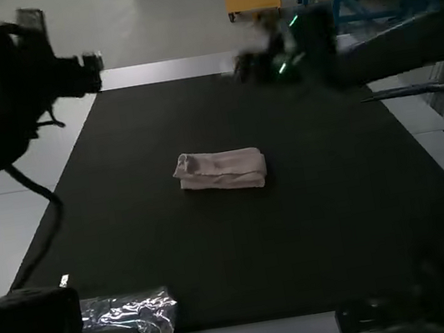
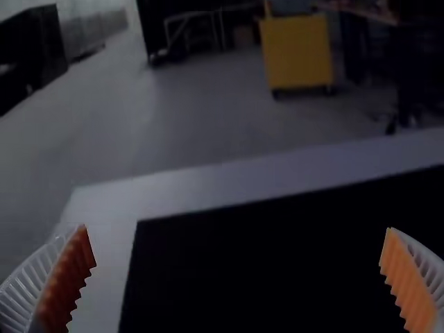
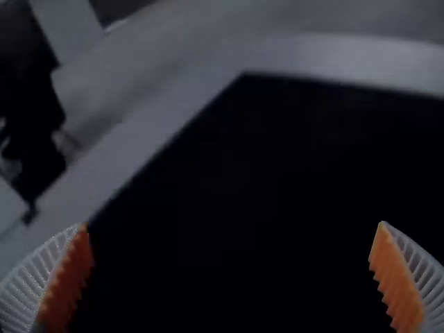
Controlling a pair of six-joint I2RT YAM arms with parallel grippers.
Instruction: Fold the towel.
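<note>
High view, from where I stand: pinkish towel (image 1: pixel 221 171) sits near the middle of the dark mat (image 1: pixel 298 222), folded into a compact, narrow bundle, layers stacked along the side nearer the arms. The left end looks a bit uneven, a small ruck on top; too dim to count the layers, so the number of folds is a guess, probably more than one. Left gripper (image 2: pixel 236 229) is spread wide, orange pads (image 2: pixel 64 288) well apart, nothing between them. Right gripper (image 3: pixel 234 225), same deal: fingers wide, empty. Both are up by the mat's far side, well apart from the cloth. Progress: I'd call the folding basically done, main shape made, towel released. What's left, if anything, is minor: square up that left end, press the top flat, maybe shift the bundle if a set spot is wanted. Any touch-up should be a light one; a hard nudge on the loose-looking end could open the layers. Otherwise, just keep both arms clear of it.
</note>
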